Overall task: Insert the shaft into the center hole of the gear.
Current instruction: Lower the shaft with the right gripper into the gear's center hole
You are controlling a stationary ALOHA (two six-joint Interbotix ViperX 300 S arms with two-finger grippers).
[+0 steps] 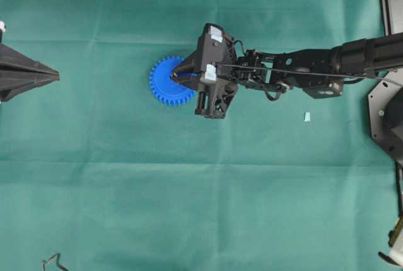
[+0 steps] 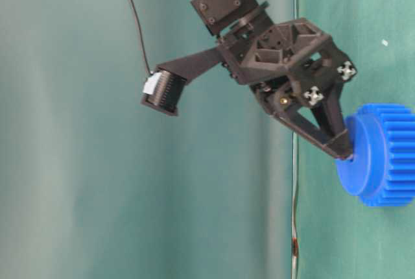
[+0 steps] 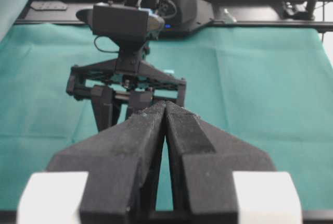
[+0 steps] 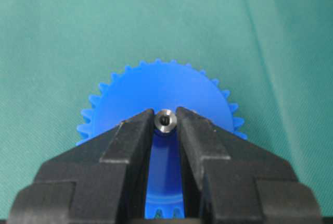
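The blue gear (image 1: 165, 83) lies flat on the green cloth, left of the middle. My right gripper (image 1: 179, 73) stands over its hub, shut on the shaft (image 4: 166, 120), a small shiny dot seen end-on between the fingertips. In the right wrist view the gear (image 4: 161, 89) fills the space behind the jaws. The table-level view shows the fingertips (image 2: 342, 151) touching the gear's hub (image 2: 382, 156). The center hole is hidden under the shaft and fingers. My left gripper (image 1: 55, 77) is shut and empty, far left of the gear; its closed tips also show in the left wrist view (image 3: 165, 107).
A small pale blue scrap (image 1: 306, 117) lies on the cloth right of the gear, under the right arm. A loose cable end (image 1: 54, 261) lies at the bottom left edge. The right arm's base (image 1: 387, 110) stands at the right edge.
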